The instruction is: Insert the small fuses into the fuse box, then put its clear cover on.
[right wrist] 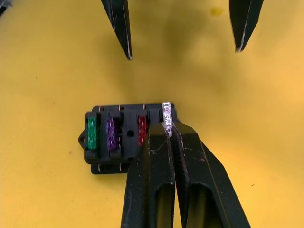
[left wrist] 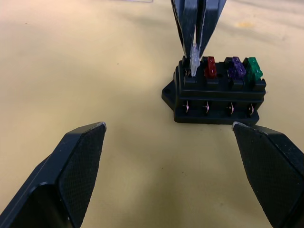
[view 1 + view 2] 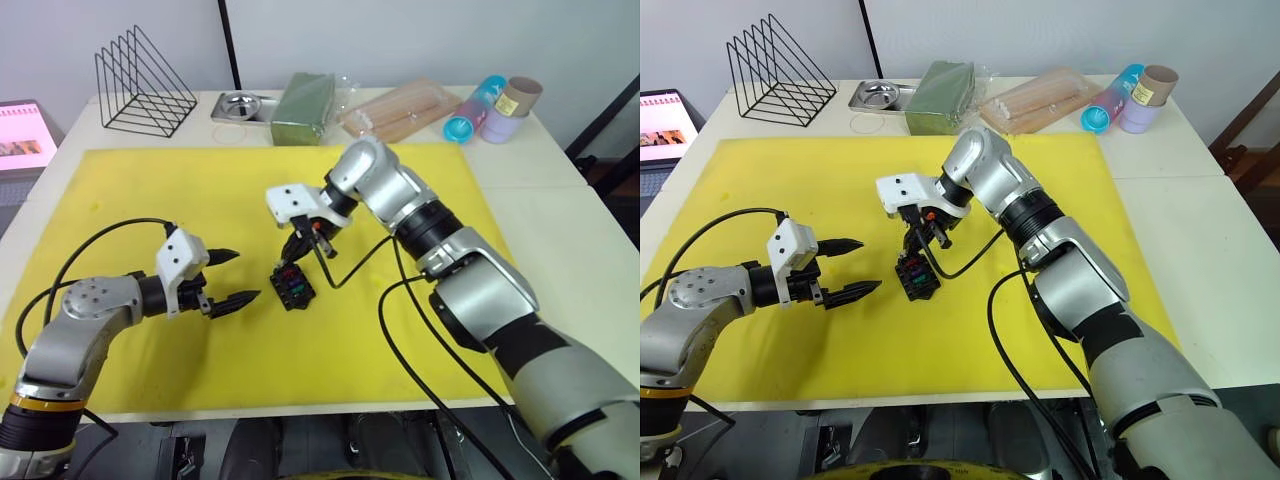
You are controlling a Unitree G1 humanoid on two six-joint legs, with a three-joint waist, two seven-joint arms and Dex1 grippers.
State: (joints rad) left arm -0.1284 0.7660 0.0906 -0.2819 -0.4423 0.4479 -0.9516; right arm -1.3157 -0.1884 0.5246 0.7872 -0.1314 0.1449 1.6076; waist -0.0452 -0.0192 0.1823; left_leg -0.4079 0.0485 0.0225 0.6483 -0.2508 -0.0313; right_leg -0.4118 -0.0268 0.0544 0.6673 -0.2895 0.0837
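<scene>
The left claw (image 3: 232,277) hovered low over the yellow mat (image 3: 120,190), its two black fingers spread wide with nothing between them, pointed at the small black rectangular plastic fuse box (image 2: 216,95) just beside it. That fuse box stood near the middle of the mat. Three of its top slots held fuses: a red blade fuse (image 2: 210,68), a purple blade fuse (image 2: 236,68) and a green blade fuse (image 2: 253,69), all appearing fully seated. The right claw (image 1: 169,127) stood directly over the remaining end slot, fingers pressed together on the pale greyish-tan blade fuse (image 2: 194,61), whose lower end was at the slot mouth.

Risk, as judged: the fuse appeared slightly tilted in the pinch; pressing down off-line could jam its blades or tip the unheld box. An early release could leave it proud, fouling the cover later.

At the worktop's far edge, a small metal tray (image 3: 238,104) held a round metal dish, and a clear bag (image 3: 400,110) held wooden sticks. The clear cover could not be identified.
</scene>
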